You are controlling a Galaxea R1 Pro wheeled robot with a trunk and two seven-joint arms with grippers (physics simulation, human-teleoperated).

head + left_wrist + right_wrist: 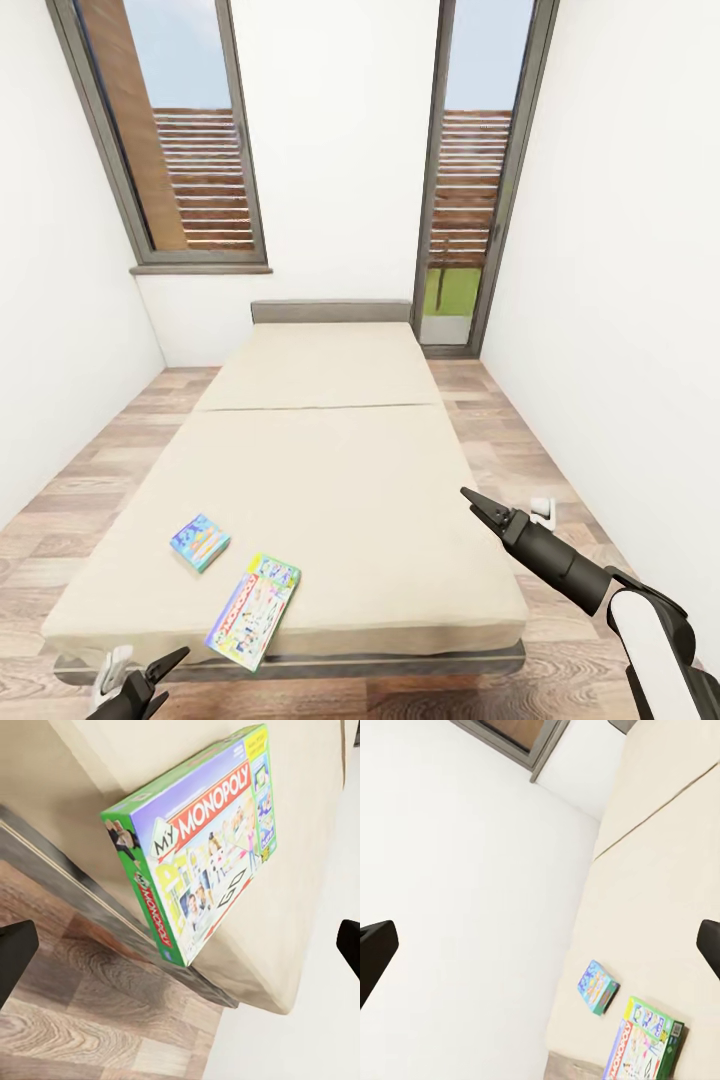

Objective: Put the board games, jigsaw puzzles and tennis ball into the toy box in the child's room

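Left jaws: black left gripper low at the foot of the bed, fingers spread apart, nothing between them; in the left wrist view the two dark tips sit wide at either edge.
Right jaws: black right gripper held above the bed's right side, tips look slightly parted in the head view; the right wrist view has both tips far out at its edges, so apart and empty.
Nearest target: larger green-edged flat cardboard board game box lies on the mattress at the foot edge, one corner overhanging the dark frame, just beyond the left gripper.
Second target: small blue flat board game box lies near it, further onto the mattress, apart from the green one.
Support: long low bed with plain beige mattress cover and thin dark grey frame, on the wood-plank floor.
Handling (judgement): likely light, stiff card, glossy and a bit slippery; flat lie leaves little to pinch, so the overhanging corner or a long edge is the best hold.
Writing: "My MONOPOLY" on the lid, "MONOPOLY" repeated on the side; smaller print unreadable.
Toy box: still to be reached.
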